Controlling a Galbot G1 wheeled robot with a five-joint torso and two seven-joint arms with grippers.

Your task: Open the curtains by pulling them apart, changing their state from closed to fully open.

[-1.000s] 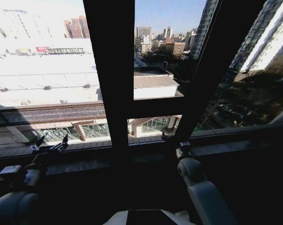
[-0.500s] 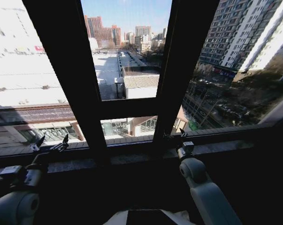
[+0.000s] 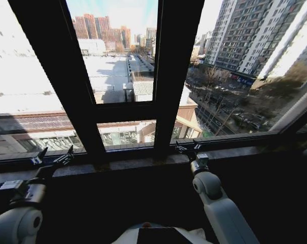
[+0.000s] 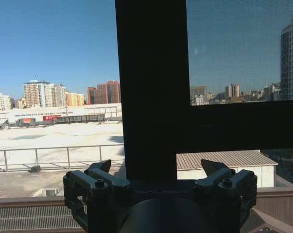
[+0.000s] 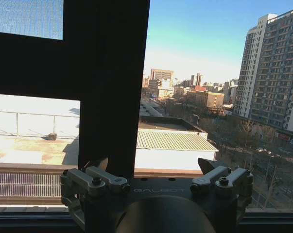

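The curtains are out of view; bare glass and black window frame bars (image 3: 176, 76) stand in front of me, with the city beyond. A pale strip (image 3: 295, 104) slants down the far right, and I cannot tell whether it is curtain fabric. My left gripper (image 3: 55, 154) is held low at the left, just before the window sill, open with nothing between its fingers. My right gripper (image 3: 188, 148) sits low near the middle at the sill, also open and empty. In the wrist views the left gripper (image 4: 156, 167) and the right gripper (image 5: 152, 165) each face a dark upright bar with spread fingers.
A stone window sill (image 3: 143, 163) runs across below the glass, with a dark wall under it. A horizontal crossbar (image 3: 125, 112) joins the two upright bars. A second upright bar (image 3: 51, 76) leans at the left.
The whole head view has shifted: the frame bars slid leftward in the picture and more of the right-hand towers shows, so the camera turned. Both grippers keep their places, open.
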